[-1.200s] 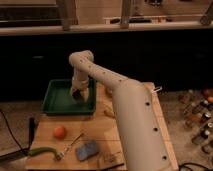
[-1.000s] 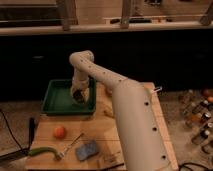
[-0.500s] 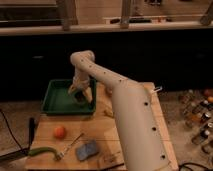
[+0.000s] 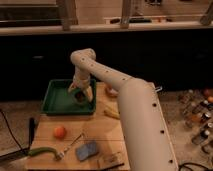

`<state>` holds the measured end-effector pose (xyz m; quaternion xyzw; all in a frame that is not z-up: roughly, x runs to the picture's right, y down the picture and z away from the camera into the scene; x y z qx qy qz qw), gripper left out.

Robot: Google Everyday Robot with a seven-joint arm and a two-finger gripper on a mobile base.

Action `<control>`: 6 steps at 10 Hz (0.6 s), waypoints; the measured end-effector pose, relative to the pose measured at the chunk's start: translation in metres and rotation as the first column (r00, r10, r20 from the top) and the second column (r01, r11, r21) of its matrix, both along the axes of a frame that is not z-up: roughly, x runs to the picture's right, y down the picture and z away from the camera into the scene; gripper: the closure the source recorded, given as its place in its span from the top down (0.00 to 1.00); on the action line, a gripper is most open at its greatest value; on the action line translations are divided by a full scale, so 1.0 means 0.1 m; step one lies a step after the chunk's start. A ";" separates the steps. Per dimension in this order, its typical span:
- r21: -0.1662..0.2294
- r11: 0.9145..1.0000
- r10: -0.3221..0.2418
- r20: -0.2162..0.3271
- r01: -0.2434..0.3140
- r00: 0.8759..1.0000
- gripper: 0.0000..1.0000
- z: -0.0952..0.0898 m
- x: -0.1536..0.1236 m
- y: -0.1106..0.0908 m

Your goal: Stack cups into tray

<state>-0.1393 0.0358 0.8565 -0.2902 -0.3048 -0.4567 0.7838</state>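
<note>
Lately gripper (image 4: 81, 93) has risen slightly above right end of tray (image 4: 58, 100), cup (image 4: 80, 97) at its tip; whether it grips, cannot tell, so placement unconfirmed.

Kitchen-like robot test space: wooden table (image 4: 100, 131) with fruit (image 4: 60, 131) and sponge (image 4: 87, 150), long counter (image 4: 165, 29) behind, bottles (image 4: 200, 107) alongside; gripper (image 4: 81, 93) over tray (image 4: 50, 106)

tray (image 4: 57, 98) rim partly hidden behind hand (image 4: 81, 94) above its right end
</note>
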 end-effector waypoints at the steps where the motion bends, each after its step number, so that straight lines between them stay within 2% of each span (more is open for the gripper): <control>1: 0.017 1.000 0.013 0.002 -0.013 1.000 0.80 -0.06 0.04 -0.06; 3: 0.051 0.998 0.029 0.003 -0.029 1.000 0.80 -0.17 0.11 -0.18; 6: 0.079 0.996 0.038 0.011 -0.038 0.999 0.80 -0.24 0.12 -0.27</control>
